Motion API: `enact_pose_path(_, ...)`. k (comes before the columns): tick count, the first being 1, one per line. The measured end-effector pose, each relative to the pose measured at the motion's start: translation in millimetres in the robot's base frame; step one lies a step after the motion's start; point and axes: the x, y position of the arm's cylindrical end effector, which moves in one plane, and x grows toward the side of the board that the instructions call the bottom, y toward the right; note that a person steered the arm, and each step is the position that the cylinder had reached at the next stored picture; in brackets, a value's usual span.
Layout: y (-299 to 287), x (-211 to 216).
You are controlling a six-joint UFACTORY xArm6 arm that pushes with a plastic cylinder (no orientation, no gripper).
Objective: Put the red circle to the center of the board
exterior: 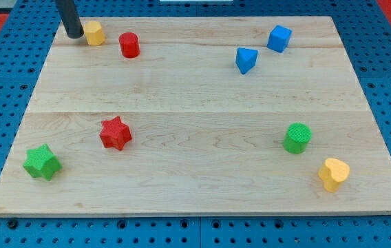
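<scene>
1. My tip [74,35] rests at the board's top-left corner. It is a plain dark rod with nothing to open or close, and it has hold of nothing.
2. Just to the view's right of my tip, touching or nearly so, sits the yellow hexagon block [95,32]; I cannot tell if there is a gap.
3. The red circle [129,45] stands near the top edge, right of the yellow hexagon block and apart from it. It is a short upright cylinder with its round face up, so it has no long axis across the board and points no particular way.
4. Below and to the right of the red circle the middle of the wooden board [195,96] lies open, with pale planks and grain running left to right.
5. The red star [115,133] lies left of centre in the lower half; the green star [42,162] sits near the bottom-left corner.
6. At upper right are the blue triangle-like block [246,60] and the blue cube [279,38], close together but apart.
7. At lower right sit the green cylinder [297,138] and, nearer the edge, the yellow heart-like block [334,173].
8. Around the board is a blue perforated surface [388,41], dotted with holes.
</scene>
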Motion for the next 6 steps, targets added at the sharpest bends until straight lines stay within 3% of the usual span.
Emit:
enact_pose_path(1, 2.9, 40.4)
enact_pose_path(3, 149.7, 10.1)
enact_pose_path(5, 262.9, 56.4)
enact_pose_path(6, 252.6, 57.3)
